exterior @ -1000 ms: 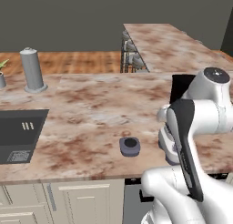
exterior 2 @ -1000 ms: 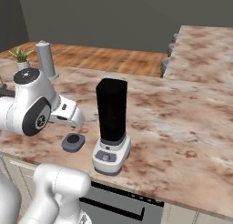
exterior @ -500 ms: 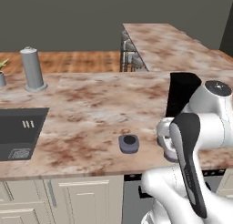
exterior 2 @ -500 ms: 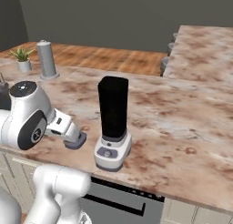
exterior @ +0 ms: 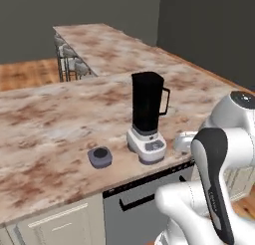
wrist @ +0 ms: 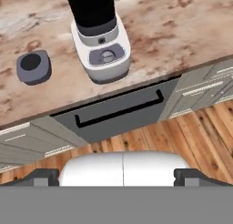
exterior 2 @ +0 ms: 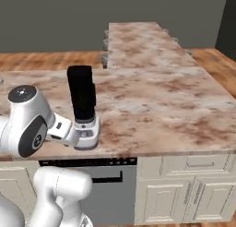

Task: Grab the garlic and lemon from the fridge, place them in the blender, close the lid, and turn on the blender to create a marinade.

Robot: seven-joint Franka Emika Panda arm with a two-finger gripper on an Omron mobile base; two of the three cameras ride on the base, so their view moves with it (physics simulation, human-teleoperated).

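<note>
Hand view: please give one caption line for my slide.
Black-jar blender on marble counter, blue-grey lid lying beside it.

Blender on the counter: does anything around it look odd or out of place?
The blender stands upright near the counter edge. Its lid is off, lying flat beside the base. Nothing looks spilled or damaged.

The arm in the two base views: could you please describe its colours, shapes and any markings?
The arm is built of glossy white, rounded shells joined by bulbous elbows. A dark grey to black band runs along one link, and a round dark grey joint cap with a small pale centre sits on the elbow. No cables are visible, but there is faint lettering along the dark band.
</note>
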